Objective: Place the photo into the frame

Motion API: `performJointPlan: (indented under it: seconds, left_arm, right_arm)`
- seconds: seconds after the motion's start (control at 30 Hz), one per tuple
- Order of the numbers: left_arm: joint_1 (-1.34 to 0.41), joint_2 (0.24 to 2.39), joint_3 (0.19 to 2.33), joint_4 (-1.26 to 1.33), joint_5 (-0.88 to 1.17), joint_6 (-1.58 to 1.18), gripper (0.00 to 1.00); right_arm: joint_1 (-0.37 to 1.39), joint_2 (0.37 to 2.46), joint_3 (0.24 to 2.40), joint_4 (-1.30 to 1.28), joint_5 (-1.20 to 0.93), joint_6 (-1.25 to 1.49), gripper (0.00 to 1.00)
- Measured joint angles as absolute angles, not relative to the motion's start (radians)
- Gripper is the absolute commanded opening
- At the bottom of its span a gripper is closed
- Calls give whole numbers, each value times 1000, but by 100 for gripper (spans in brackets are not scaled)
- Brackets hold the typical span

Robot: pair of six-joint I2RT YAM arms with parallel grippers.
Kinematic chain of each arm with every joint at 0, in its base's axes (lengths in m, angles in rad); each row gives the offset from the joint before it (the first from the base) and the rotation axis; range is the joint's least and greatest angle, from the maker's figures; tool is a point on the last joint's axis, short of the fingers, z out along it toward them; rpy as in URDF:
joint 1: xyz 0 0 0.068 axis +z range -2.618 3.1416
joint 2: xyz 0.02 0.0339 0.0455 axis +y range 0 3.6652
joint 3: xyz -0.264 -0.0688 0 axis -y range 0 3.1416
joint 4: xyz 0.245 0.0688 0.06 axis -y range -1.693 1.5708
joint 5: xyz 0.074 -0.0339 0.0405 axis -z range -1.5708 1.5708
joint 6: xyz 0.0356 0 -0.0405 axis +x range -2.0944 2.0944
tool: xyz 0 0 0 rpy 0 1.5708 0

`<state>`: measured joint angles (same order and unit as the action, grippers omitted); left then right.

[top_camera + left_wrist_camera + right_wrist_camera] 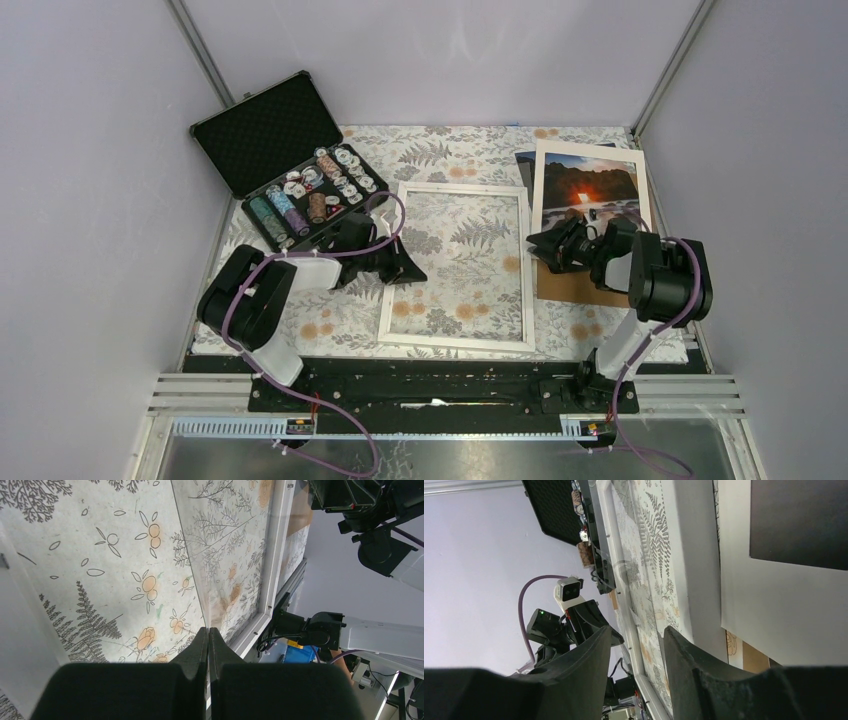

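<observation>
Step in hand: adjustment of the clear sheet in the frame, not yet accomplished. The photo lies flat on the brown backing board [565, 287], just right of the white frame [455, 343] and outside it. The frame opening holds a clear sheet over the floral tablecloth [450, 150]. The right gripper [540, 248] hovers at the photo's left edge with its fingers [684, 655] spread and nothing between them. The left gripper [405, 268] sits at the frame's left rail with its fingers [200, 652] pressed together; whether it bears on the rail cannot be determined. Next move, as judged: move the right gripper to the frame's right side and close it, leaving the photo where it lies. Only the top view gives the overall layout and the whole poker-chip case [265, 130]. Only the right wrist view confirms the finger gap. Only the left wrist view confirms the closed fingers.
</observation>
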<state>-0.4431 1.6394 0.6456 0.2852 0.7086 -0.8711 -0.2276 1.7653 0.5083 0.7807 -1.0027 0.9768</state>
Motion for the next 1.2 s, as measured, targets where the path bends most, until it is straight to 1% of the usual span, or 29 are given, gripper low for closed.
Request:
performJointPlan:
  seconds: [0.1,0.23,0.27,0.3,0.37,0.4,0.43,0.57,0.63,0.8,0.9,0.97,1.07,1.2]
  left_arm:
    - [-443,1640,647,273,712,-860,0]
    - [-443,1641,659,253,717,-849,0]
    - [-443,1641,661,250,718,-846,0]
    - [-443,1641,662,247,718,-844,3]
    - [-443,1641,667,236,718,-839,10]
    - [-443,1641,670,230,717,-836,11]
    - [-443,1641,674,220,715,-831,13]
    - [-442,1623,677,174,693,-811,29]
    - [-442,1597,676,150,680,-800,35]
    - [-437,1486,641,111,643,-773,37]
    - [-430,1439,609,101,620,-762,39]
    - [-425,1421,585,94,601,-757,43]
    - [-418,1390,548,70,568,-751,46]
    - [-416,1354,524,50,533,-741,56]
  right_arm:
    - [-213,1795,509,814,-1004,988,46]
    - [-176,1838,510,886,-1005,1014,37]
    - [-171,1845,510,903,-1005,1022,33]
    - [-167,1851,510,918,-1005,1031,28]
    - [-164,1861,510,952,-1005,1047,13]
    - [-163,1864,510,963,-1003,1053,4]
    - [-163,1866,510,968,-1002,1058,0]
    - [-163,1873,506,976,-998,1066,0]
    - [-163,1882,493,997,-1000,1081,0]
    - [-142,1905,431,1081,-999,1132,0]
    - [-116,1935,388,1178,-991,1182,0]
    - [-103,1955,356,1248,-984,1216,0]
    - [-93,1974,314,1332,-969,1253,0]
    - [-82,1974,255,1399,-939,1262,0]
